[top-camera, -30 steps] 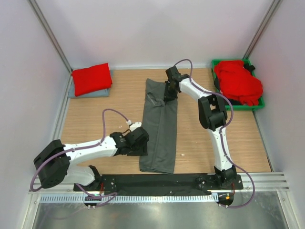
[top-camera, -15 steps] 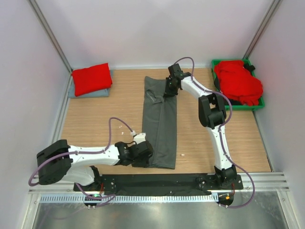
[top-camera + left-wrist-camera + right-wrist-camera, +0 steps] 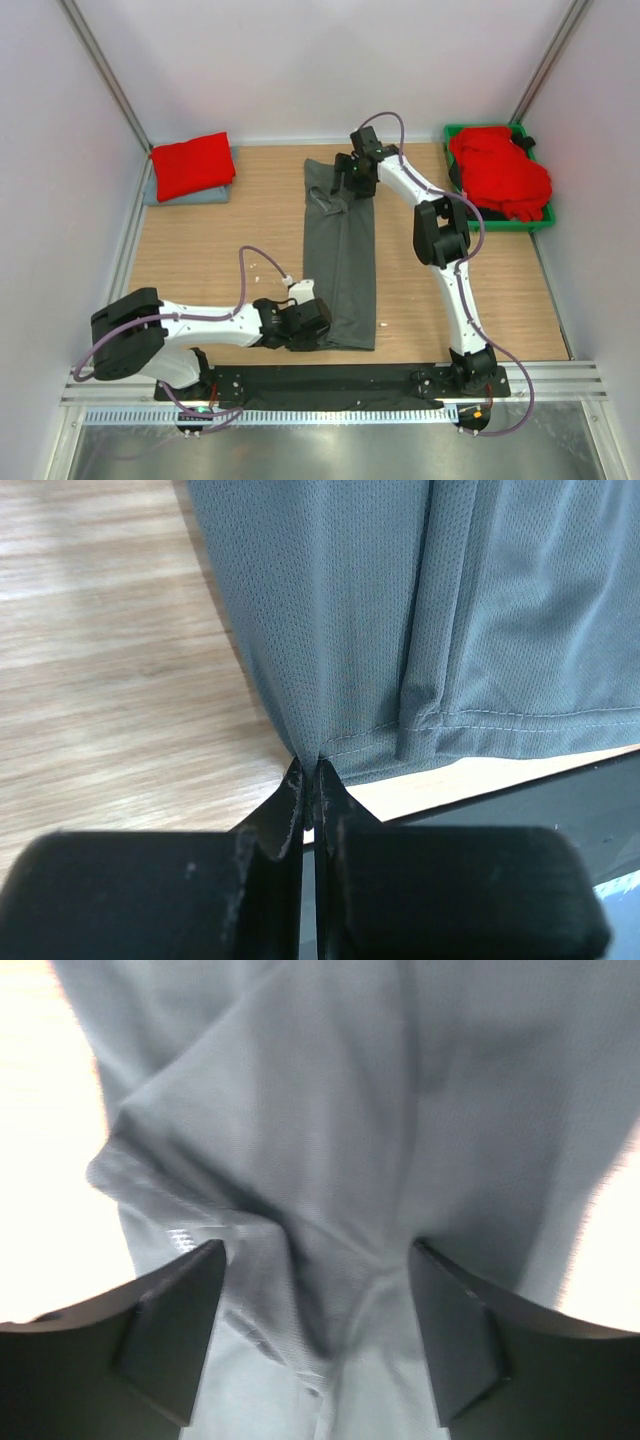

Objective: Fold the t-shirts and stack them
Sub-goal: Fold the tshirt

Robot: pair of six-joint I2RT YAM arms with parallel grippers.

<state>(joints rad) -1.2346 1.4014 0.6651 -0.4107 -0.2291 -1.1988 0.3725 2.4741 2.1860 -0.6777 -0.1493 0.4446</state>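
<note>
Charcoal t-shirt [image 3: 340, 260] lies lengthwise down mid-frame, left gripper [image 3: 316, 322] at its lower-left hem corner, right gripper [image 3: 347, 178] over the collar end; green bin [image 3: 452, 135], upper right, holds red shirts [image 3: 500, 172]. Left wrist: fingers pinched shut on that corner. Right wrist: jaws wide, straddling rumpled cloth

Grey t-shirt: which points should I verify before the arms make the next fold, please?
1. Left gripper shut on the near hem corner of the grey t-shirt: ok.
2. Left grip takes all cloth layers: cannot tell.
3. Right gripper closed on the far end: not ok, jaws open over the cloth.
4. Far end flat: not ok, rumpled.
5. Folded red t-shirt at far left lies tidy: ok.
</note>
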